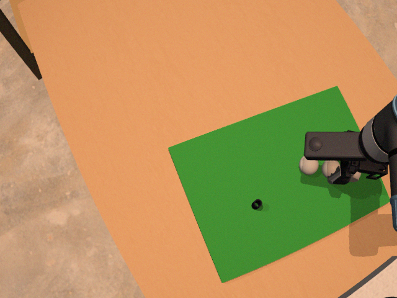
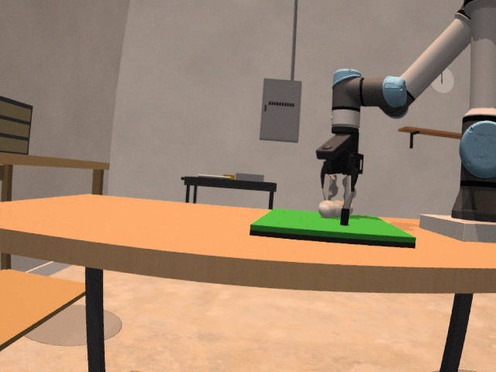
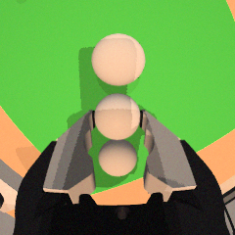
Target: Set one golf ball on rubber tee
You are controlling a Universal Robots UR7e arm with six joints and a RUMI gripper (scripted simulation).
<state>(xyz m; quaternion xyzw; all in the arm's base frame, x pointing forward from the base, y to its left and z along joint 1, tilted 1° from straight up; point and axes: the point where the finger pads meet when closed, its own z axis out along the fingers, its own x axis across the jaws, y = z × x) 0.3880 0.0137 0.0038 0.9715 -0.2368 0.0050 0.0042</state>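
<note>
The arm reaches down over the far right part of the green mat, which lies on the orange table. Three golf balls sit in a short row there. In the wrist view the gripper has its fingers drawn in against the sides of the middle ball, one finger on each flank, so it is clamped on that ball. The far ball lies just beyond it, outside the fingers, and the near ball sits between the fingers closer to the palm, apparently not touched by them.

From above, the gripper body covers much of the row, so only the far ball shows in full, with the held one half hidden beside it.

The small black tee stands upright on the mat, well apart from the balls and nearer the mat's middle, its opening bare. From the side view I can't quite judge whether the held ball is off the mat.
</note>
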